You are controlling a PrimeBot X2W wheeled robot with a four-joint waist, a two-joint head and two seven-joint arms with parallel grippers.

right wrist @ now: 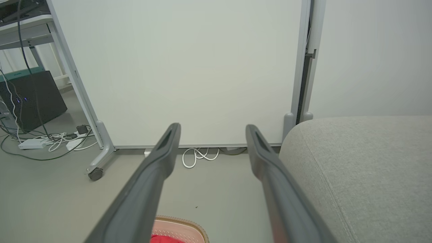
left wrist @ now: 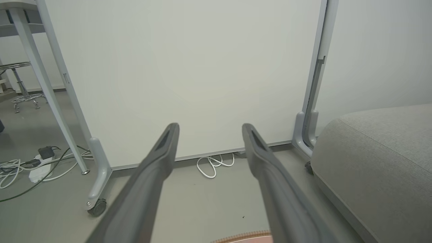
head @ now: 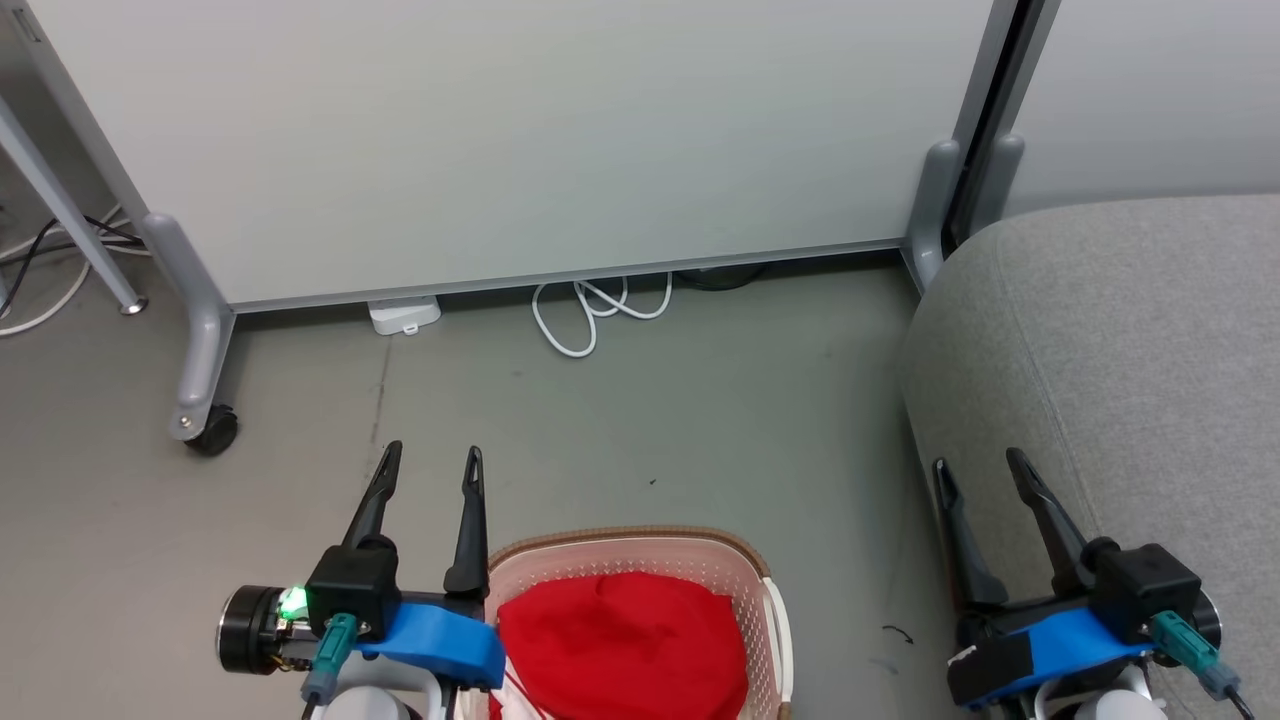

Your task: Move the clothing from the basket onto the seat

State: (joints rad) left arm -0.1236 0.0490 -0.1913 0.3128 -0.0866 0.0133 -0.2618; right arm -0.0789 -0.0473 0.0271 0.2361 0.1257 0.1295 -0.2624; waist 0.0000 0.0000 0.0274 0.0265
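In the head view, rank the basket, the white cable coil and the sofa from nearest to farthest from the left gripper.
1. The basket, right beside the left gripper, on its right.
2. The white cable coil, ahead on the floor under the partition.
3. The sofa, far off on the right.

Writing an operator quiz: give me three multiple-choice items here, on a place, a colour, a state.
1. The large light grey fabric sofa stands on which side of the cream perforated plastic basket? A robot's left; B robot's right; C under it.
2. The soft fabric clothing in the basket is: A blue; B red; C green.
3. The left pincer is: A open, empty; B shut on clothing; C shut on rim.
Key: B, sofa at head view's right; B, red heap; A, spread wide, nothing between.
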